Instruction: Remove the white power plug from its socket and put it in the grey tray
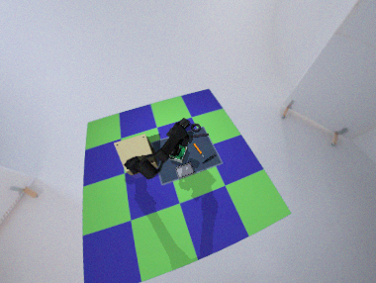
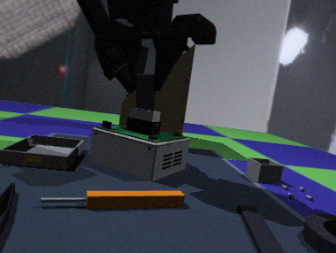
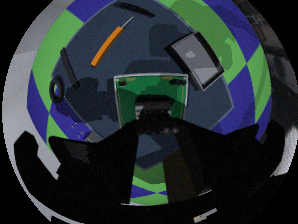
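White plug (image 2: 145, 115) (image 3: 153, 106) at its black socket (image 2: 143, 126) on the green circuit board (image 2: 116, 129) (image 3: 127, 96); seating depth hard to judge. Gripper (image 2: 145, 95) (image 3: 156, 123) above, apparently clamped on the plug. Grey tray (image 1: 185, 170) (image 2: 71, 161) (image 3: 201, 64) beside the board's housing (image 2: 123, 152); orange screwdriver (image 1: 198, 148) (image 2: 134, 199) (image 3: 107, 46) nearby.
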{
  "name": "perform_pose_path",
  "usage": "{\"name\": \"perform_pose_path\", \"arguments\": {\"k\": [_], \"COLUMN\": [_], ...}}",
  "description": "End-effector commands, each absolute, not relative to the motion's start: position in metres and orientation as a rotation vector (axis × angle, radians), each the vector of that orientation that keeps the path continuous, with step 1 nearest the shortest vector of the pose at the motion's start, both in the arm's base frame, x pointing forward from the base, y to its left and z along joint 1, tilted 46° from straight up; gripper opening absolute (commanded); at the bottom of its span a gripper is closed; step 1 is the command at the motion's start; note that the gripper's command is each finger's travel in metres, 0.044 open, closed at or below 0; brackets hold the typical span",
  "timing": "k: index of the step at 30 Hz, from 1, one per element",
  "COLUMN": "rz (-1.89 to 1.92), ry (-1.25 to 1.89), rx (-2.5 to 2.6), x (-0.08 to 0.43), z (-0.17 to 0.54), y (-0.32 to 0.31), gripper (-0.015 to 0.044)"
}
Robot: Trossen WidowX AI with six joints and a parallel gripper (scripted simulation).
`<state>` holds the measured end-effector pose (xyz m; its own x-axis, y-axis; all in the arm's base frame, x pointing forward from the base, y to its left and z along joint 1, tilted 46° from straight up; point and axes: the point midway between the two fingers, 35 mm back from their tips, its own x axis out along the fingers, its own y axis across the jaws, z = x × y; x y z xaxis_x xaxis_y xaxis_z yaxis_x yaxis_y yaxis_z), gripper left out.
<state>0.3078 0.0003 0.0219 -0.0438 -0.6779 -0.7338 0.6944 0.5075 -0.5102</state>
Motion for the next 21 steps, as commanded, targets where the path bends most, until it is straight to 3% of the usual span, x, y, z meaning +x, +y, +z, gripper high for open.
{"name": "perform_pose_path", "arguments": {"k": [1,8,21], "rz": [-1.158,-1.249,-1.008], "ry": [1.175,1.184,1.158], "rx": [-0.05,-0.11,0.049], "x": [0.312,0.318,0.302], "z": [0.03,0.027,0.042], "y": [0.016,0.021,0.013], "gripper": [0.0,0.0,0.0]}}
